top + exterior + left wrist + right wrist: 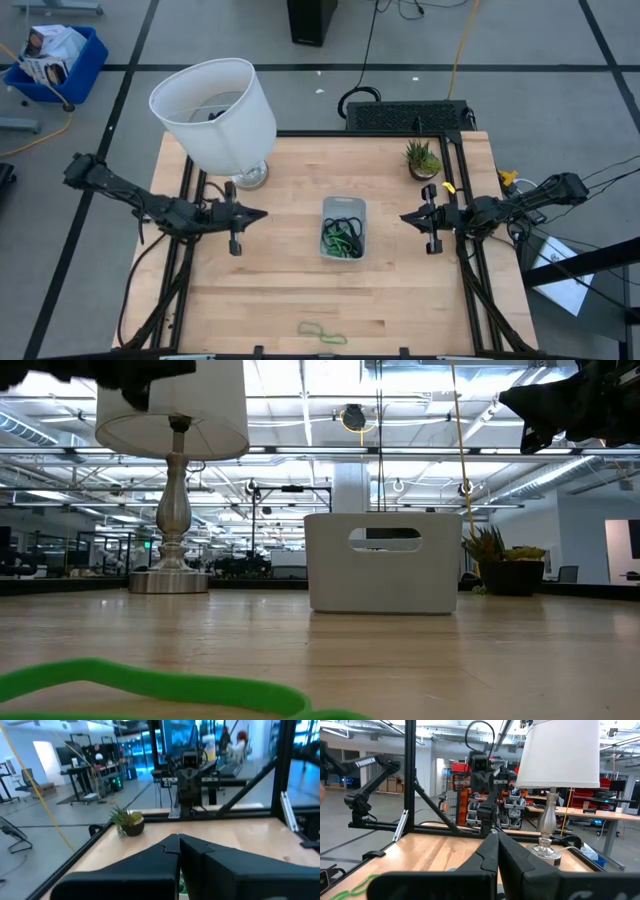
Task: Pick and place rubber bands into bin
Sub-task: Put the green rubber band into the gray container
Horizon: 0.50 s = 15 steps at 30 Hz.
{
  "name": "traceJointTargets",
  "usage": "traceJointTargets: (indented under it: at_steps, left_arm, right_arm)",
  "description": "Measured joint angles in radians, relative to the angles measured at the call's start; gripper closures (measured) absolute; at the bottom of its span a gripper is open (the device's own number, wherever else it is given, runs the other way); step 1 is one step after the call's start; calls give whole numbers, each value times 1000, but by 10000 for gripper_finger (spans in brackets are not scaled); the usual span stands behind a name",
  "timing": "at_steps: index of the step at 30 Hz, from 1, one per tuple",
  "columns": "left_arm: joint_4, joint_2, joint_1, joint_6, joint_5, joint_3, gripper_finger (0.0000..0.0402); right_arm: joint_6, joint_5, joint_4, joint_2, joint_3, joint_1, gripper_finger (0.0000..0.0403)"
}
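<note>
The bin (343, 228) stands at the table's middle and holds several black and light green rubber bands (342, 238); in the low view it is a pale box (384, 563). One light green rubber band (321, 332) lies flat on the table near the near edge, and shows close up in the low view (150, 685) and in the right wrist view (350, 887). My left gripper (262, 213) hovers left of the bin, shut and empty (178, 841). My right gripper (404, 218) hovers right of the bin, shut and empty (496, 837).
A white lampshade lamp (215, 115) stands at the far left of the table. A small potted plant (422, 160) stands at the far right. A blue crate (55, 60) sits on the floor beyond the table.
</note>
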Motion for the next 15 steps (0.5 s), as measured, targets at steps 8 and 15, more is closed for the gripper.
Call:
traceJointTargets:
  at_steps: [8, 15]
  left_arm:
    - [102, -141, -37, -20, -36, -175, 400]
    - [101, -167, -110, -37, -132, -247, 400]
  right_arm:
    - [8, 0, 0, 0, 0, 0, 403]
    - [11, 0, -14, 0, 0, 0, 403]
